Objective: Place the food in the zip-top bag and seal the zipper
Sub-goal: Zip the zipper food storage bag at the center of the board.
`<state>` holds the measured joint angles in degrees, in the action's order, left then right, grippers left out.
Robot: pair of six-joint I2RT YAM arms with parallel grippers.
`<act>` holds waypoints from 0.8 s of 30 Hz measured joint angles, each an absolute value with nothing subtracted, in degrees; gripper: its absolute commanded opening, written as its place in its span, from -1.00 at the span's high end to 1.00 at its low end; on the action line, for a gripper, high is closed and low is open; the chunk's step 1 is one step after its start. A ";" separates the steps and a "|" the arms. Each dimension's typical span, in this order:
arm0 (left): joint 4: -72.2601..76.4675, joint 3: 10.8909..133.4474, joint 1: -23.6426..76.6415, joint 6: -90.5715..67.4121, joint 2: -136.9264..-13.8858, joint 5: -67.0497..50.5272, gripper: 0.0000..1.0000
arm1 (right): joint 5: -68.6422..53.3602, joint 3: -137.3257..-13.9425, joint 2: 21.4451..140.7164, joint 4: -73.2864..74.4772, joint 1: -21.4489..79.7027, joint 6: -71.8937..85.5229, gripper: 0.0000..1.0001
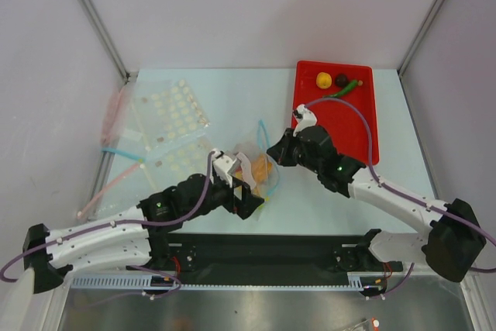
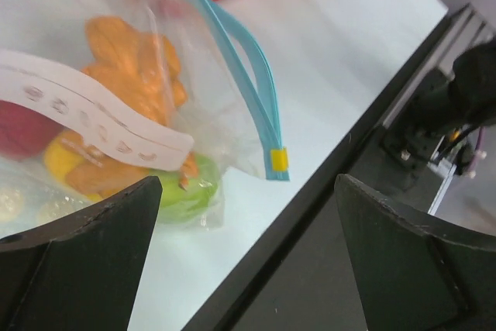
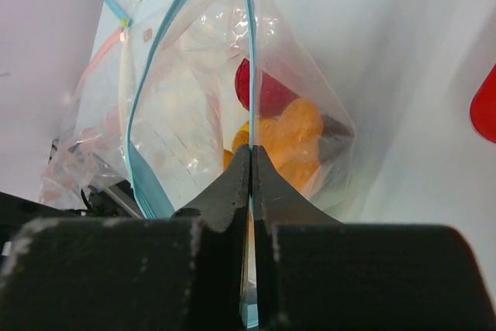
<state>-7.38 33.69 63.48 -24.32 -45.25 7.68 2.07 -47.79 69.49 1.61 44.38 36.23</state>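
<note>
Zip-top bag [image 1: 249, 151] mid-way across the table [image 1: 318, 201] — orange bunch [image 2: 132, 60], red piece [image 2: 19, 131], green apple [image 2: 194, 191] inside.
Right gripper [image 3: 252, 154] pinched tight on the light-blue zipper [image 3: 247, 44]; left gripper [image 2: 248, 184] spread wide, holding nothing.

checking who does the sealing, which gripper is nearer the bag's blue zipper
Right. The right gripper has its fingers shut on the zipper itself. The left gripper is open beside the zip-top bag, with the zipper's end ahead of it, untouched.
</note>
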 measured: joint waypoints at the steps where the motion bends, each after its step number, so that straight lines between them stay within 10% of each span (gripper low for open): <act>1: -6.87 32.82 65.01 -23.81 -45.67 9.21 -0.99 | 2.02 -47.51 69.19 1.39 44.38 36.47 1.00; 17: -2.26 36.95 80.51 -14.44 -62.04 30.02 -0.62 | -0.19 -45.78 66.57 -0.54 44.38 37.95 1.00; 24: -6.74 41.91 80.86 -16.36 -69.23 37.50 0.46 | -0.36 -45.76 65.39 -0.58 44.38 37.95 1.00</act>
